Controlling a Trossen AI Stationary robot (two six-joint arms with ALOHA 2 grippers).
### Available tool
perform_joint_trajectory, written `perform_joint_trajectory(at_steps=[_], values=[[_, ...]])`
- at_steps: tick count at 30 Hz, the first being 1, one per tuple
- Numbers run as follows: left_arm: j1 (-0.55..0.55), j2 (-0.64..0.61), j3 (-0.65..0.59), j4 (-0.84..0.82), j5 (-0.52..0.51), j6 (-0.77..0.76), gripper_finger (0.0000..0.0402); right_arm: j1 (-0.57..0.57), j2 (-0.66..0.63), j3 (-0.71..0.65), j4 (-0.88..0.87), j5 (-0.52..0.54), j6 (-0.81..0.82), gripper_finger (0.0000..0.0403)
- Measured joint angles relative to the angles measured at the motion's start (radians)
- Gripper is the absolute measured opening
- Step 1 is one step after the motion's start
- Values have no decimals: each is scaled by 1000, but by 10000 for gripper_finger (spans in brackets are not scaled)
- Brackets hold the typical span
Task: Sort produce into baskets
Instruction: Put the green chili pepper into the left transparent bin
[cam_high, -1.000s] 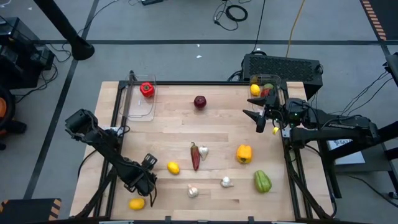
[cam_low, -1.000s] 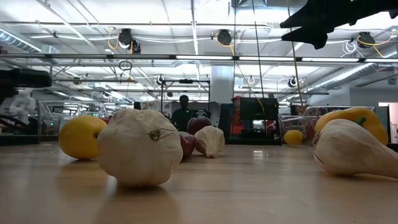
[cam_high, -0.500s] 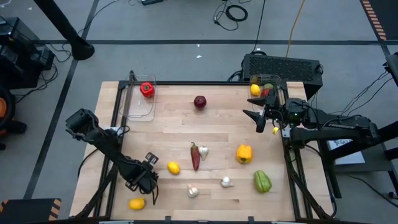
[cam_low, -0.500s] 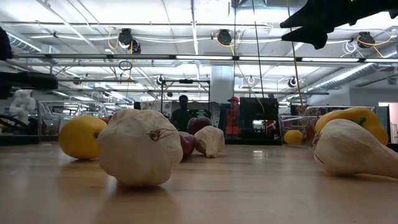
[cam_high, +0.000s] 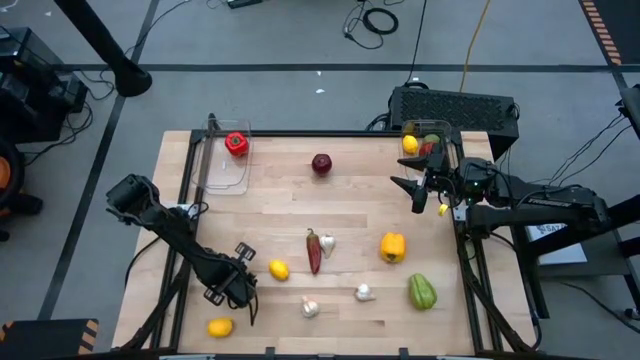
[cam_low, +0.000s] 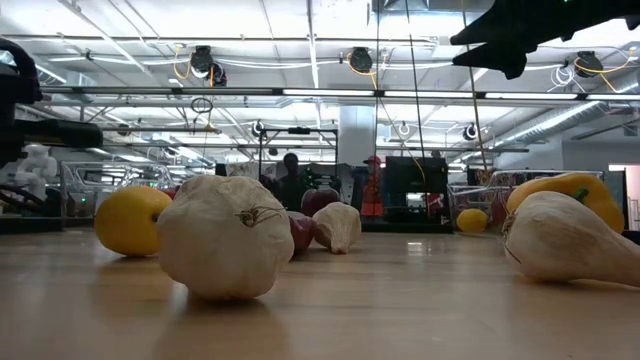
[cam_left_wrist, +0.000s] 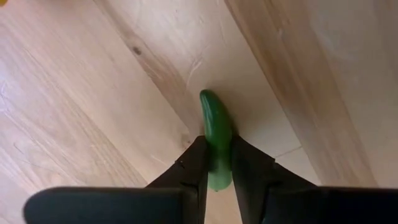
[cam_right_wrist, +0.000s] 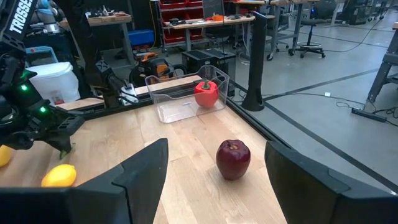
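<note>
My left gripper (cam_high: 238, 288) is near the table's front left, shut on a small green chili-like piece (cam_left_wrist: 214, 121); it also shows in the right wrist view (cam_right_wrist: 62, 148). My right gripper (cam_high: 412, 190) hangs open and empty above the table's right side, beside the right clear basket (cam_high: 447, 150), which holds a lemon and red and green pieces. The left clear basket (cam_high: 218, 172) holds a red pepper (cam_high: 236, 144). On the table lie a red apple (cam_high: 321, 163), a red chili (cam_high: 313, 250), two lemons (cam_high: 279, 269), a yellow pepper (cam_high: 393, 246), a green pepper (cam_high: 422, 291) and garlic bulbs (cam_high: 365, 292). My left gripper pinches the green piece between its two fingers (cam_left_wrist: 194, 163), at one end (cam_left_wrist: 217, 163) of the piece. The fingers point down across it. Its free end (cam_left_wrist: 208, 99) sticks out sideways, level with the wood; whether it touches the table I cannot tell.
A black box with cables (cam_high: 455, 108) stands behind the right basket. A second lemon (cam_high: 220, 326) lies at the front edge close to my left gripper. Bare wood lies between the left basket and the apple. People stand in the room beyond the table.
My left gripper has shifted a little toward the table's far and right edges and closed on the green piece. My right gripper has kept still.
</note>
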Motion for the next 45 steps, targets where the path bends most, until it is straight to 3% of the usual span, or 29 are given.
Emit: perform_joint_trajectory(at_steps=[7,16,21,31,39,45], values=[[6,2,36,-7,-73,-5,59,0,0,0,0,0,-1,258],[61,-28,210,-128,-395,-25,59,0,0,0,0,0,-3,258],[113,-147,251,-128,-579,34,59,0,0,0,0,0,-2,258],[286,-517,264,-78,-939,102,59,0,0,0,-2,0,-7,258],[481,-659,264,21,-1019,99,59,0,0,0,-2,0,-7,258],[635,-683,264,122,-985,70,59,0,0,0,-1,0,-8,258]])
